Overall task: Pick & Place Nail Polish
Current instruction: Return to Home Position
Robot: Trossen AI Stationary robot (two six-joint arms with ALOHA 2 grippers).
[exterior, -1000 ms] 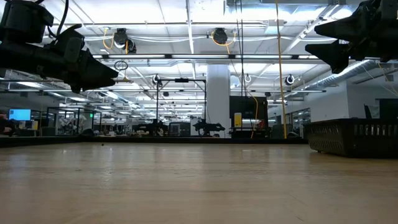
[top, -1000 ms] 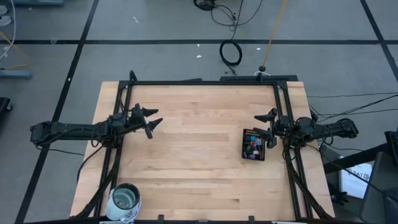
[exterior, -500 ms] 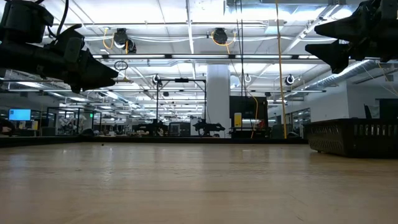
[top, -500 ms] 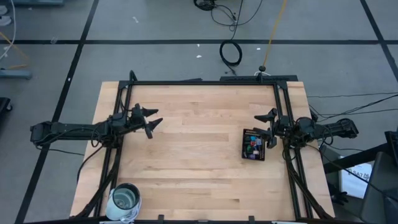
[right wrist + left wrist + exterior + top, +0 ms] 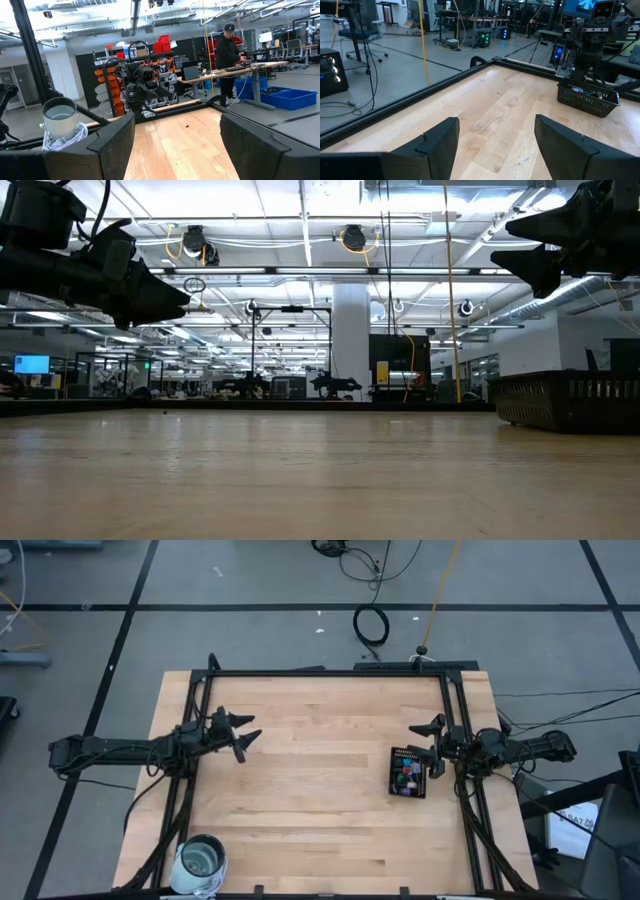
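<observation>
Several tiny coloured nail polish bottles (image 5: 405,777) stand in a black rectangular tray (image 5: 407,771) on the right of the table; the tray also shows in the low view (image 5: 570,400) and the left wrist view (image 5: 587,98). My right gripper (image 5: 432,746) hovers open above the table just right of the tray's far end. My left gripper (image 5: 246,730) hovers open above the table's left side. In the wrist views both pairs of fingers stand apart with nothing between them.
A large round glass jar (image 5: 202,862) stands at the table's near left corner; it also shows in the right wrist view (image 5: 61,118). A black frame (image 5: 330,673) runs round the table. The bare wood middle (image 5: 320,760) lies between the arms. A person (image 5: 228,50) stands beyond the table.
</observation>
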